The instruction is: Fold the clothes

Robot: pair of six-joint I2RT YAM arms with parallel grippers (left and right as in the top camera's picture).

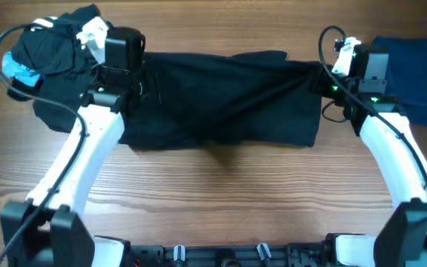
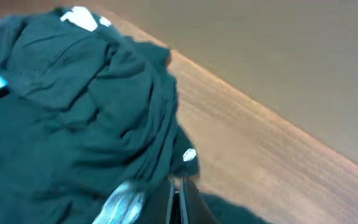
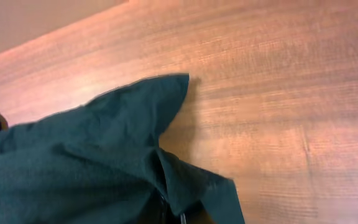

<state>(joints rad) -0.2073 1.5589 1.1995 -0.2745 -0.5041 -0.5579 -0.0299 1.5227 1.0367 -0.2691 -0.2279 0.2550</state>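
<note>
Found black garment (image 1: 221, 96) spread at centre of table (image 1: 221, 200), long axis running left to right. Noted left gripper (image 2: 178, 200) and right gripper (image 1: 325, 80) each clamped tight on one end. Observed small white tag (image 2: 190, 155); writing unreadable.

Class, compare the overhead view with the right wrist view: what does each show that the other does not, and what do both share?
Overhead only: the left arm and right arm, heaped clothes with a light-blue piece, and a dark navy garment. Right wrist only: a close look at the pointed corner of the black garment. Both: that garment and the wooden table.
</note>
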